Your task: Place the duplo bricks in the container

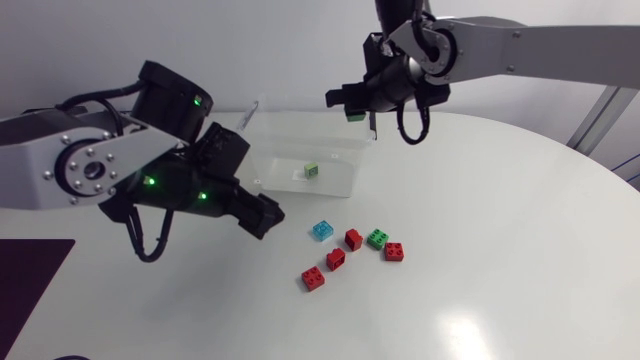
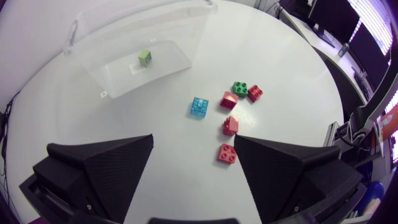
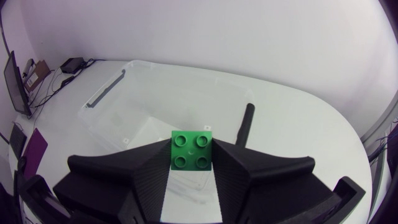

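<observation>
Right gripper (image 3: 191,163): fingers clamped on two opposite sides of a green duplo brick (image 3: 191,149), studs facing the wrist camera. Grip looks square, with no tilt visible.

Position: the gripper hangs above the clear container (image 1: 290,150), near its right end wall, and the held brick is well above the rim. The container sits by the far edge of the surface (image 1: 500,280). One pale green brick (image 1: 312,171) lies on its floor, near the middle.

Step in hand (judged): the drop.
- Carry the brick inward from the end wall so it falls over bare floor, not the rim.
- Lower before release; from this height it may bounce out.
- Open the fingers evenly so neither side drags it.

Left gripper (image 2: 193,142): fingers wide apart, holding nothing, above the surface and short of the loose bricks.

Left to clear, in a group near the middle of the surface off the container's near side:
- a blue brick (image 2: 199,106)
- a second green brick (image 2: 240,88)
- four red bricks (image 2: 226,153)
</observation>
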Available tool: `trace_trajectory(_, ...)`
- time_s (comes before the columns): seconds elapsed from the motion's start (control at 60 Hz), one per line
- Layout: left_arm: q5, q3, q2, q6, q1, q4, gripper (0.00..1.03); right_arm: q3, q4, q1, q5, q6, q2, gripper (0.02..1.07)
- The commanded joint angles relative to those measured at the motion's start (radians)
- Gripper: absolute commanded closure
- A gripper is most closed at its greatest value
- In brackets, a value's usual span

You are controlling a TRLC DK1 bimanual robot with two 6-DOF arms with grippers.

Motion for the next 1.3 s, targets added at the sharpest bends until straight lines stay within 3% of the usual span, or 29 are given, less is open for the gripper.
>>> trace_trajectory(0.0, 0.012, -0.052, -0.018, 0.020, -0.033, 0.021, 0.12, 0.062, -0.012, 0.012, 0.014, -0.012, 0.072, 0.64)
trace_trajectory(0.067, 0.012, -0.075, -0.013, 0.024, -0.057, 0.043, 0.12, 0.114, -0.027, 0.012, 0.024, -0.022, 0.121, 0.51)
trace_trajectory(0.15, 0.012, -0.095, 0.024, 0.032, -0.090, 0.078, 0.12, 0.177, -0.057, 0.004, 0.028, -0.031, 0.172, 0.21)
trace_trajectory(0.217, 0.012, -0.091, 0.065, 0.043, -0.107, 0.092, 0.12, 0.189, -0.067, -0.002, 0.030, -0.031, 0.164, 0.07)
trace_trajectory(0.45, 0.015, -0.021, 0.266, 0.156, -0.157, 0.090, 0.12, -0.084, -0.066, -0.025, 0.011, -0.039, -0.140, 0.07)
trace_trajectory(0.783, 0.069, 0.088, 0.413, 0.270, -0.169, 0.027, 0.12, -0.615, -0.055, -0.109, -0.174, -0.124, -0.517, 0.07)
trace_trajectory(1.1, 0.069, 0.185, 0.544, 0.330, -0.194, -0.068, 0.12, -0.866, -0.014, -0.142, -0.197, -0.170, -0.598, 0.07)
trace_trajectory(1.283, 0.069, 0.241, 0.588, 0.342, -0.205, -0.114, 0.30, -0.897, 0.031, -0.142, -0.196, -0.151, -0.522, 0.07)
